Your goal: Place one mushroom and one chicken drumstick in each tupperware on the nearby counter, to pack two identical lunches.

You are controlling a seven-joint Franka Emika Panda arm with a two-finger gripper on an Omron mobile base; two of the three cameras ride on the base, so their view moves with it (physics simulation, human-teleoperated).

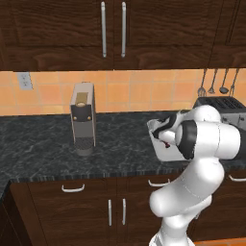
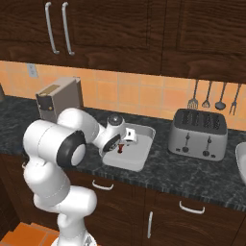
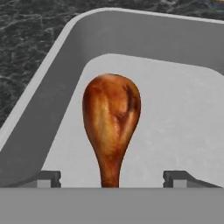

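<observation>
Where the arm bends at right of the left view, the gripper [image 1: 166,136] hangs over the tupperware [image 1: 154,127]. Right view: drumstick [image 2: 120,148] lies inside, below it. Hand view: fingertips [image 3: 47,178] spread apart, drumstick [image 3: 111,122] between, untouched.

Left base view: tupperware [image 1: 158,144] right of centre mostly hidden behind white arm; only left rim and corner show. Toaster [image 1: 222,104] at right edge partly covered by arm, cut by frame. Right base view: chicken drumstick [image 2: 120,147] too small to tell shape, partly hidden by end effector [image 2: 126,139]. Second pale container [image 2: 241,166] at right edge cut off. Hand view: drumstick's thin lower end hidden at bottom; tupperware's right side cut by frame edge.
</observation>
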